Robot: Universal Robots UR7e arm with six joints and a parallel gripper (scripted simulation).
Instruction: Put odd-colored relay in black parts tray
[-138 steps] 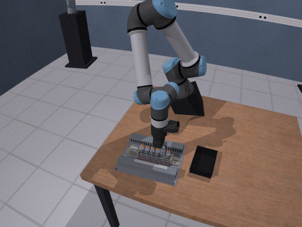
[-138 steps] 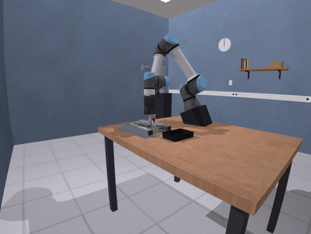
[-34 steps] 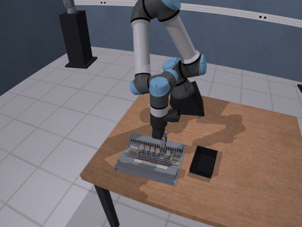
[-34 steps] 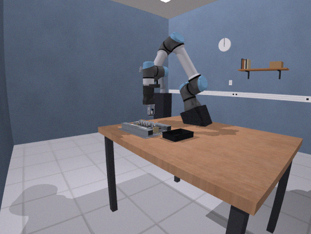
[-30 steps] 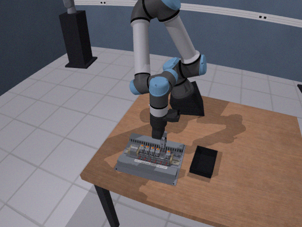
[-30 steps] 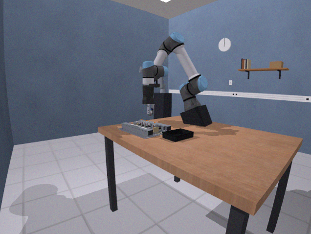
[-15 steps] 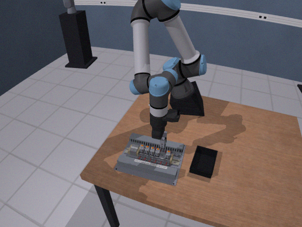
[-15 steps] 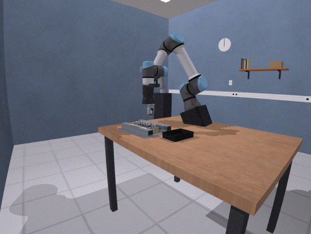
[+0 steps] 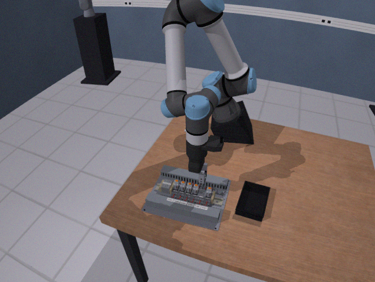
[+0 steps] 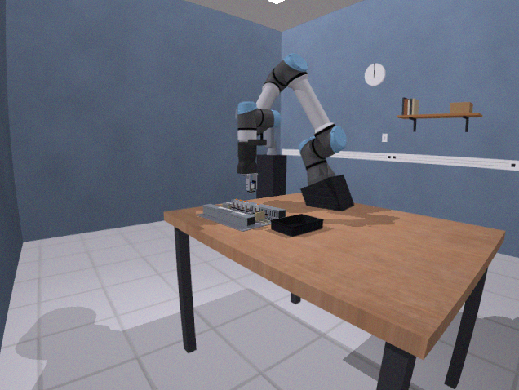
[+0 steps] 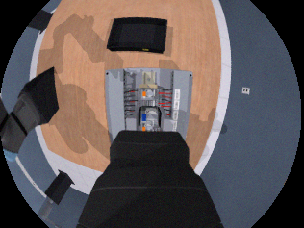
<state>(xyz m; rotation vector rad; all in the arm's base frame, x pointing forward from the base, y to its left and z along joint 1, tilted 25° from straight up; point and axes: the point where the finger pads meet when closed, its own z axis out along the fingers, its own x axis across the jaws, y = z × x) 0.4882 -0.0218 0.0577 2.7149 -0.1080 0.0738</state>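
- The blue walls point(image 9: 136, 42) point(image 10: 126, 104) point(image 11: 269, 143) meet in a corner behind the workspace; a wooden table point(image 9: 303, 212) point(image 10: 357, 259) point(image 11: 192, 38) stands before them on the tiled floor point(image 9: 45, 182) point(image 10: 104, 285).
- The robot arm point(image 9: 174, 57) point(image 10: 310, 100) point(image 11: 16, 116) arches up from its dark mount at the table's edge; its last section points straight down above the relay panel.
- The relay panel point(image 9: 181, 215) point(image 10: 228, 215) point(image 11: 115, 95) lies flat on the table; its channel covers run along both long sides, with the relay row between them.
- The black parts tray point(image 9: 253, 198) point(image 10: 293, 229) point(image 11: 138, 34) sits flat just beside one short end of the panel; the two are apart.
- The gripper point(image 9: 202, 180) point(image 10: 250, 188) point(image 11: 149, 113) is closed on the odd relay, one finger to each side of its body; it hangs over the panel rather than over the tray.
- Five orange-buttoned relays point(image 9: 188, 187) point(image 10: 243, 205) point(image 11: 149, 93) stand in the panel; four are side by side, then comes a gap, then the fifth at the end nearer the tray; in the top view they look upright and level with one another.
- The odd relay point(image 10: 252, 184) point(image 11: 151, 117) is out of its socket, held in the air above the row and outside the tray; it looks upright.
- Its blue button point(image 11: 143, 117) shows between the fingers in the wrist view.

Compared with the earliest pictures, the gripper point(image 9: 202, 178) point(image 10: 250, 184) point(image 11: 149, 113) is now hanging higher, carrying the blue-button relay point(image 9: 204, 174) point(image 10: 253, 184) point(image 11: 151, 114) above the panel point(image 9: 181, 219) point(image 10: 228, 215) point(image 11: 114, 105). An empty socket point(image 9: 201, 193) is now showing between the orange-button relays point(image 9: 196, 189) point(image 9: 209, 192).
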